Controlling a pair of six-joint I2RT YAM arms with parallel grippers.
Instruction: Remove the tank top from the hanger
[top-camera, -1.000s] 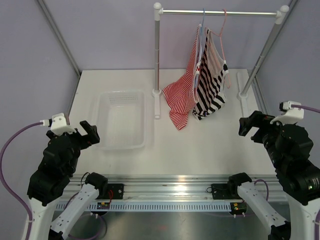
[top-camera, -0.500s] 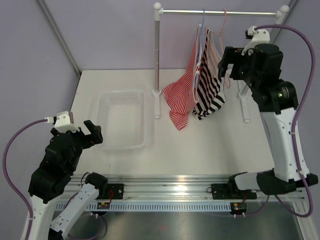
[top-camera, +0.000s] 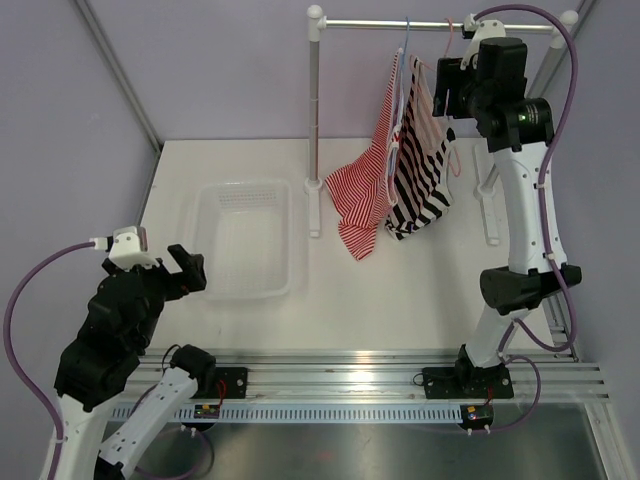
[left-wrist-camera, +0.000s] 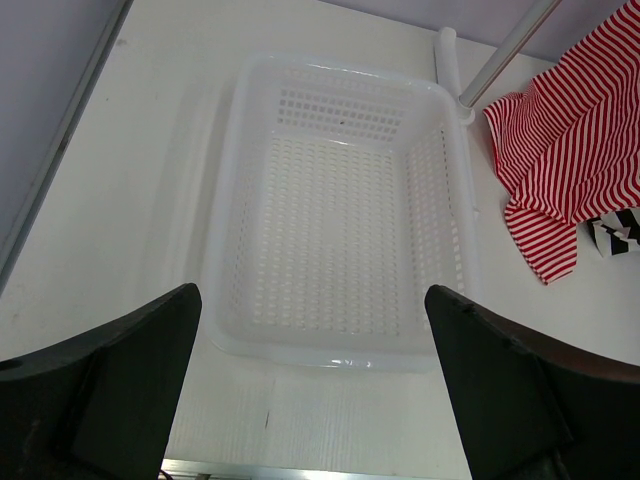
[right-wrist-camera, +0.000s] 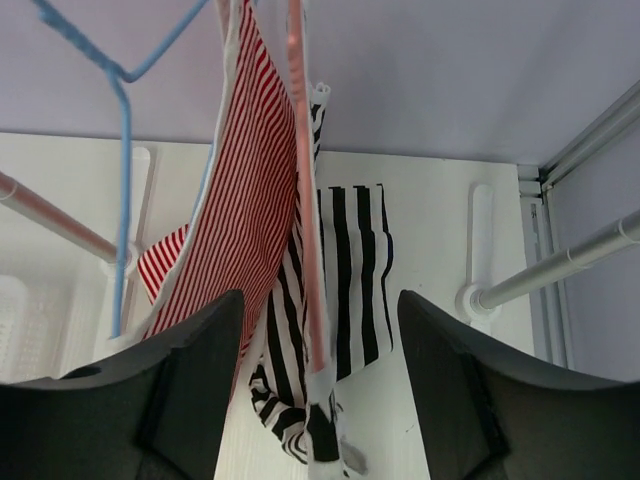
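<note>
Pink hanger faces the upstretched right arm's parted jaws

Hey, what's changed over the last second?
The right gripper swung from low on the near right up to the rail; it now sits at the pink hanger carrying the tank top, jaws open, nothing grasped. The left gripper, the basket and the red-striped garment stayed about where they were.

White table with a perforated basket, rack feet and perhaps the red-striped garment's hem.
</note>
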